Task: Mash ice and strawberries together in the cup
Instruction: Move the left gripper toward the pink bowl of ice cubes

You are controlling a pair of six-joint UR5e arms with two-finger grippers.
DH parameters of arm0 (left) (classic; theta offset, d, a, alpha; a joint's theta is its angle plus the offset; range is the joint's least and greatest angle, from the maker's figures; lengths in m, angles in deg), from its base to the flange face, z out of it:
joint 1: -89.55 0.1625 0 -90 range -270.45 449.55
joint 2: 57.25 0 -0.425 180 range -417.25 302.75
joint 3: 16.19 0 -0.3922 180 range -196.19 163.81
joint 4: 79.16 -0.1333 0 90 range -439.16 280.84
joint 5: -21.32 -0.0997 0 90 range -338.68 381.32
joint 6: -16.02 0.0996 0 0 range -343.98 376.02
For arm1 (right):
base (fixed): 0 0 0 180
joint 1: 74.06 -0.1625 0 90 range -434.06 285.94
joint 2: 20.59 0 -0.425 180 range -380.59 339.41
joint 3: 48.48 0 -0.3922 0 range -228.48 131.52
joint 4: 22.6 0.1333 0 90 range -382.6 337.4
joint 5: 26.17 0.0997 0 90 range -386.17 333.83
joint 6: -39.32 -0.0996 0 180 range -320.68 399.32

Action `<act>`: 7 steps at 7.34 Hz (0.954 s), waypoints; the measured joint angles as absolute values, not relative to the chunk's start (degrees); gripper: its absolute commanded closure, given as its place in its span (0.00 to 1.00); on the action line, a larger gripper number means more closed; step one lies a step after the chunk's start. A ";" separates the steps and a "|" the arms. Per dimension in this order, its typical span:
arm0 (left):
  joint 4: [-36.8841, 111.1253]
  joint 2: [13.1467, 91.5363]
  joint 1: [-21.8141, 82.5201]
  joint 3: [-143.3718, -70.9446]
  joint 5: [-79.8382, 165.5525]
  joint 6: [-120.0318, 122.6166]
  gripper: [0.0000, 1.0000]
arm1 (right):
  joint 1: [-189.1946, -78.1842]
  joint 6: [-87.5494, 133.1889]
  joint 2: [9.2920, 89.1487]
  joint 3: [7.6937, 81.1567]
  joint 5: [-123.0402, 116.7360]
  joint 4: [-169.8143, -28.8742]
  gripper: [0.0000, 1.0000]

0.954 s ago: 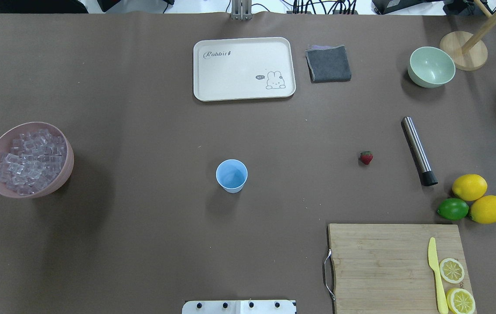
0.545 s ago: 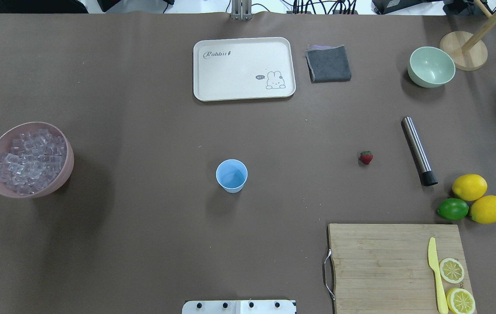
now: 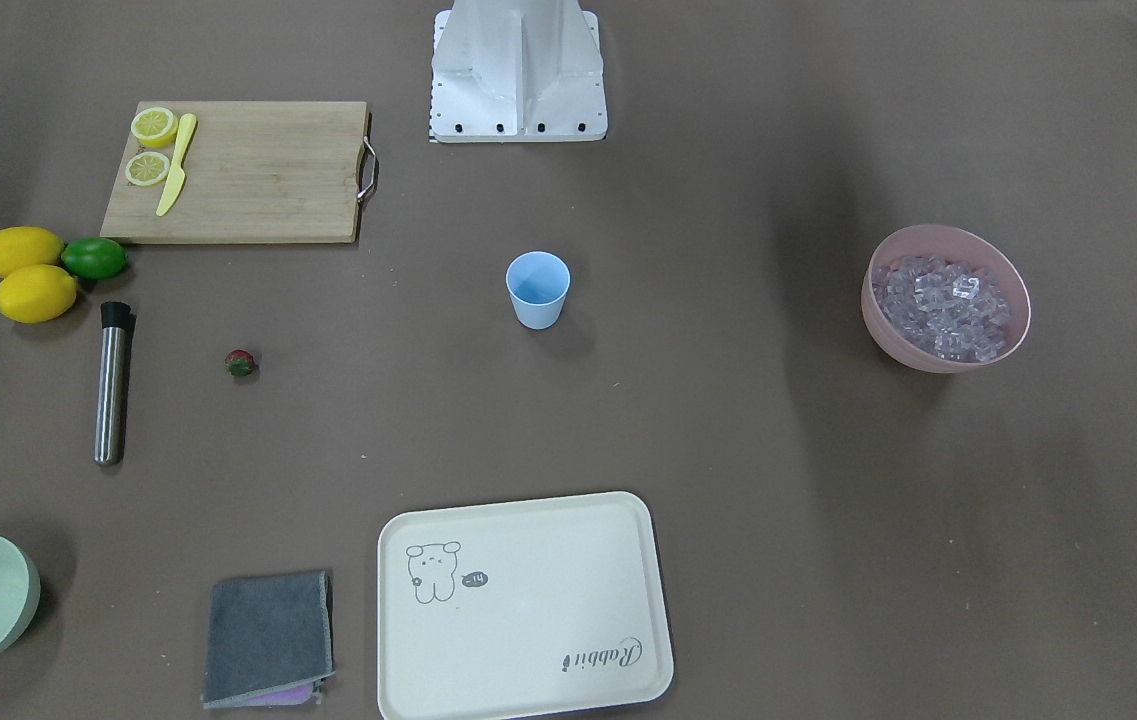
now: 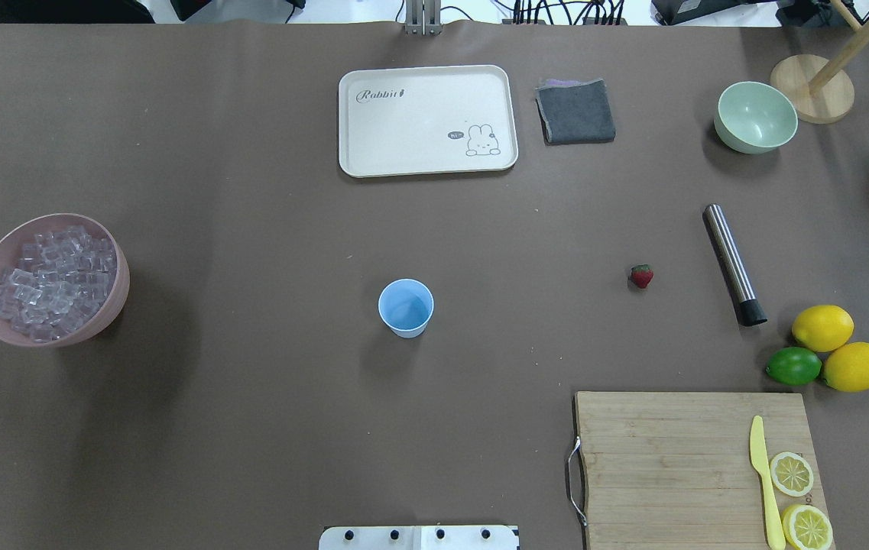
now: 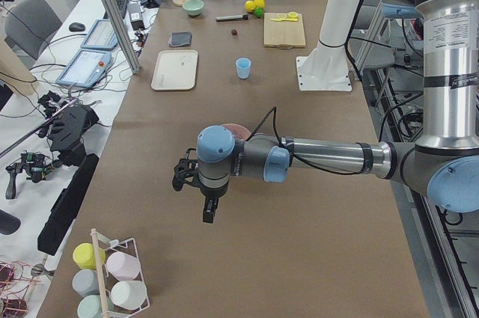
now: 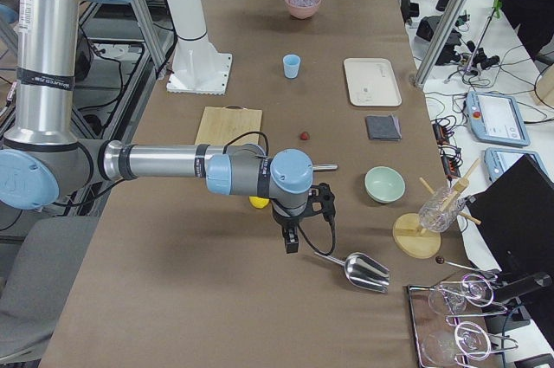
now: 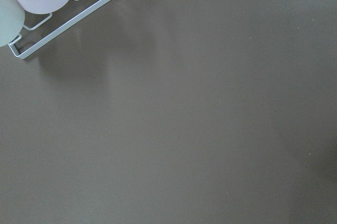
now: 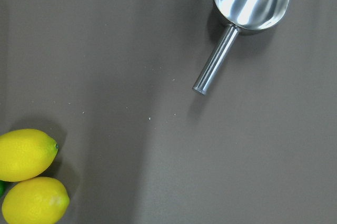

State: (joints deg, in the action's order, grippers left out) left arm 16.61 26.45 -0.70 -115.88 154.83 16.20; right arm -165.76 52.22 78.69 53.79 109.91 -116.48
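Cup (image 4: 406, 307) upright, mouth up, mid table (image 4: 251, 229), well apart from everything else. Strawberry (image 4: 641, 276) lies on the bare table toward the right end, between the cup and a steel muddler (image 4: 732, 263) that lies flat, not touching it. Ice (image 4: 52, 283) is heaped in a pink bowl (image 4: 119, 294) near the table's left end, well apart from the cup.

Two lemons (image 4: 822, 328) and a lime (image 4: 793, 366) are bunched together past the muddler, by the right end. A cutting board (image 4: 663, 458) sits at the robot-side edge, right half, carrying a yellow knife (image 4: 763, 481) and lemon slices (image 4: 791, 473). Along the far edge: a cream tray (image 4: 426, 121), a grey cloth (image 4: 575, 112) just beside it, and a pale green bowl (image 4: 755, 117) toward the far right corner.

Left gripper (image 5: 208, 213) hangs pointing down over the left end beyond the pink bowl, near a wire rack (image 5: 123, 273) of cups, holding nothing I can see; cannot tell how far its fingers are parted. Right gripper (image 6: 292, 245) hangs over the right end near a metal scoop (image 6: 363, 271) that lies on the table; nothing seen in it, finger spread cannot be told.
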 measured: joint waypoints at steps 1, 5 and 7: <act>16.68 26.40 -0.71 -116.19 155.31 16.21 0.03 | -165.95 52.23 78.87 53.96 110.34 -116.52 0.00; 17.17 26.59 0.41 -119.08 157.72 7.11 0.02 | -166.25 52.76 79.51 54.16 111.43 -116.45 0.00; 19.59 26.77 2.35 -120.23 157.85 1.50 0.02 | -166.25 52.51 79.77 54.12 111.72 -116.46 0.00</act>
